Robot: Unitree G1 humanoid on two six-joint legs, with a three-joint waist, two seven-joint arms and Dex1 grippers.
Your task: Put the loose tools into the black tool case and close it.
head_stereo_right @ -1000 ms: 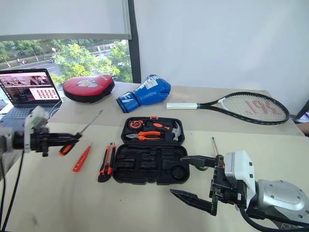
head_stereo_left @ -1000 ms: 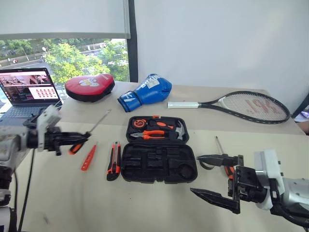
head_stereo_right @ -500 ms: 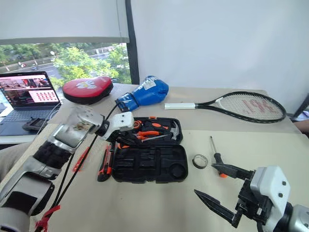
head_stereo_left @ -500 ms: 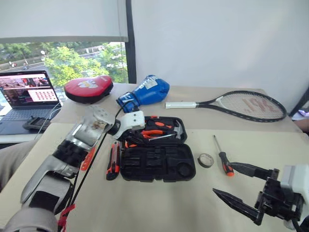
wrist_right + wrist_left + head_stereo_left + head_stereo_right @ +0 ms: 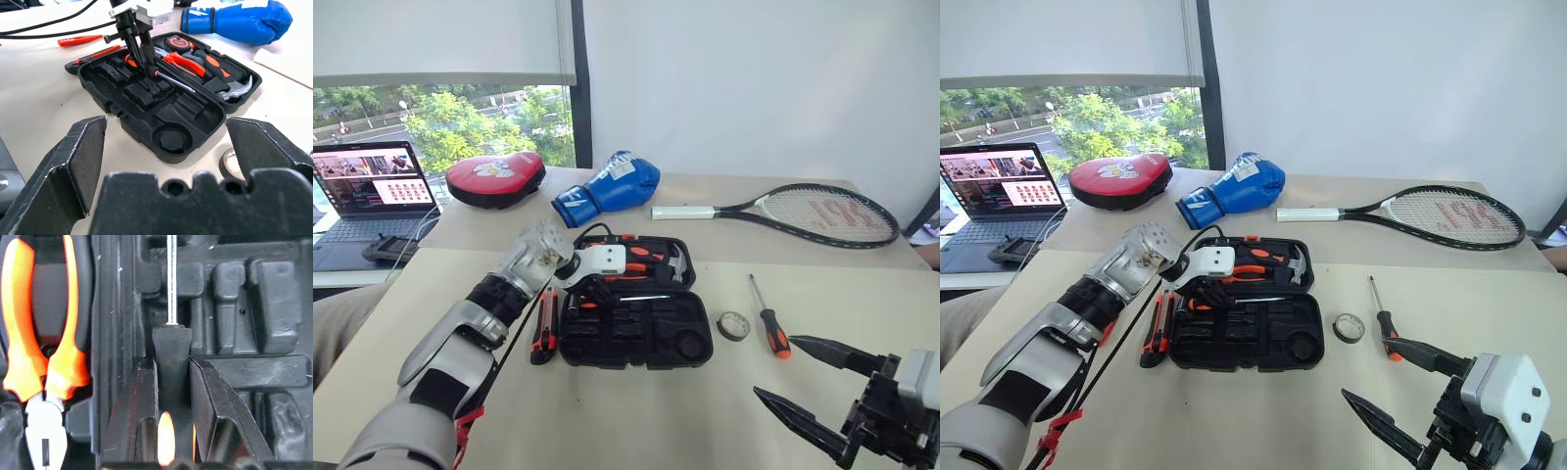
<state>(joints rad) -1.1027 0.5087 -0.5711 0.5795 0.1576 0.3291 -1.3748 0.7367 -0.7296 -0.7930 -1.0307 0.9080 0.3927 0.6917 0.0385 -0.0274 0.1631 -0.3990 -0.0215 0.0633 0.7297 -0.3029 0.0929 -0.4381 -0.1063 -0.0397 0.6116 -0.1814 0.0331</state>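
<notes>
The black tool case [image 5: 636,338] lies open in the middle of the table, its moulded half toward me. My left gripper [image 5: 590,294] is over that half, shut on a black-and-orange screwdriver [image 5: 171,352]. The screwdriver's steel shaft [image 5: 646,298] stretches right across the slots. An orange-black utility knife [image 5: 543,325] lies just left of the case, and the red tester screwdriver [image 5: 80,40] lies beyond it. A grey tape roll [image 5: 733,325] and a second screwdriver [image 5: 769,321] lie to the right of the case. My right gripper [image 5: 773,367] hovers open near the front right, holding nothing.
The case lid holds orange-handled pliers [image 5: 39,333], a hammer [image 5: 237,90] and a tape measure [image 5: 178,43]. A laptop [image 5: 372,186], a red pad [image 5: 494,178], a blue boxing glove [image 5: 607,186] and a tennis racket [image 5: 822,213] lie along the far side.
My left arm swung in from the left, carrying the screwdriver to the open case, and lowered it onto the moulded half. My right gripper drew back toward the front right, still open.
</notes>
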